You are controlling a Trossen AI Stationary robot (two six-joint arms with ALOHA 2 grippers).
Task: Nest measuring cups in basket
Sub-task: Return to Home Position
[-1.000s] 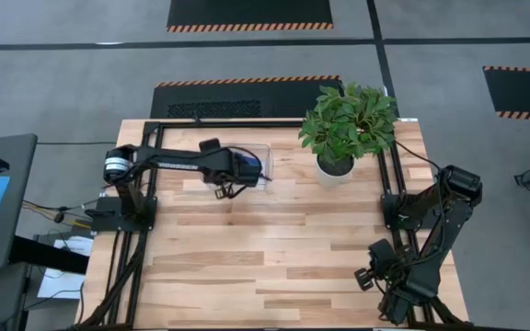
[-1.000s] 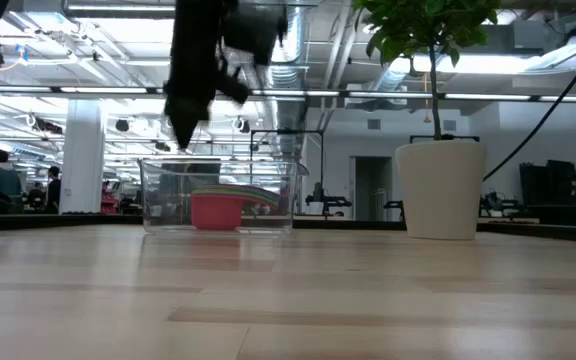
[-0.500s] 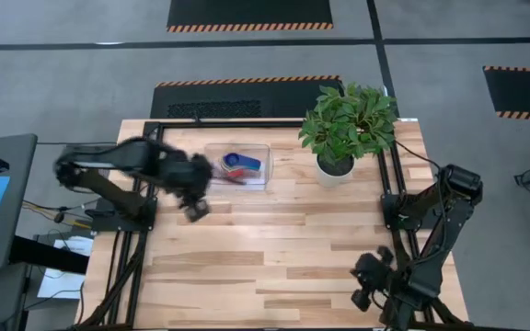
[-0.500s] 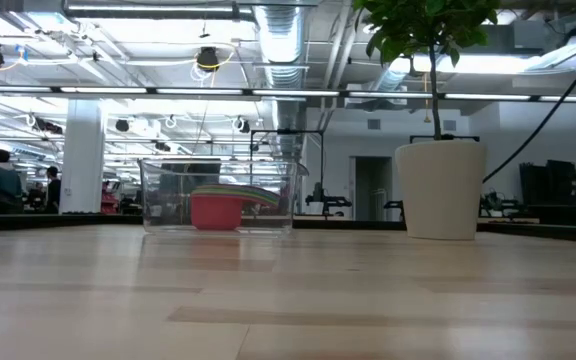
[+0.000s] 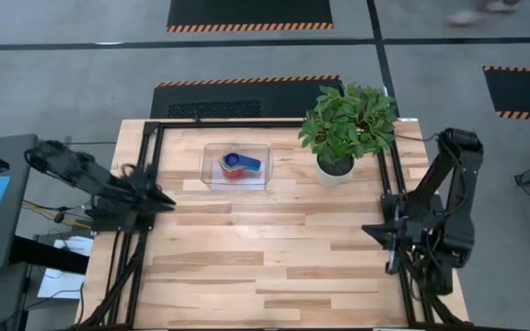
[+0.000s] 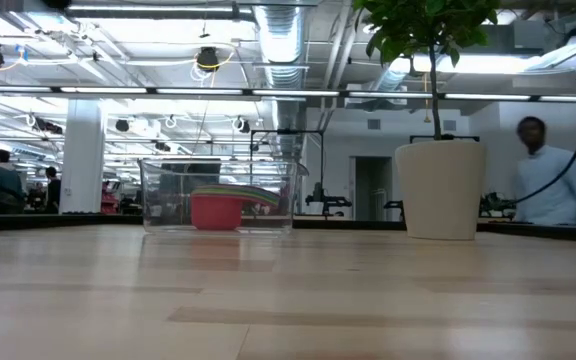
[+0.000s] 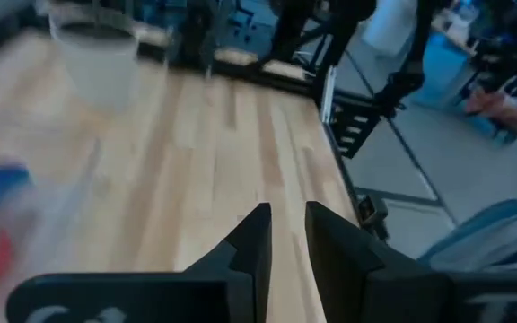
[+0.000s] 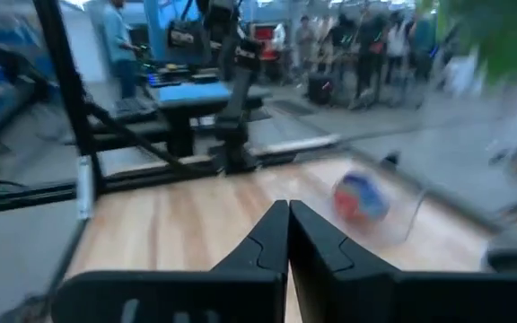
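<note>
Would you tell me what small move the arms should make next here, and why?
Probably just fold both arms to rest. The cups sit stacked inside the basket, and none shows outside it. The left gripper is at the left edge of the table and the right gripper at its right edge, both empty, so nothing seems left to pick.

Bright, even; ceiling strip lights (image 6: 118,92)
</note>
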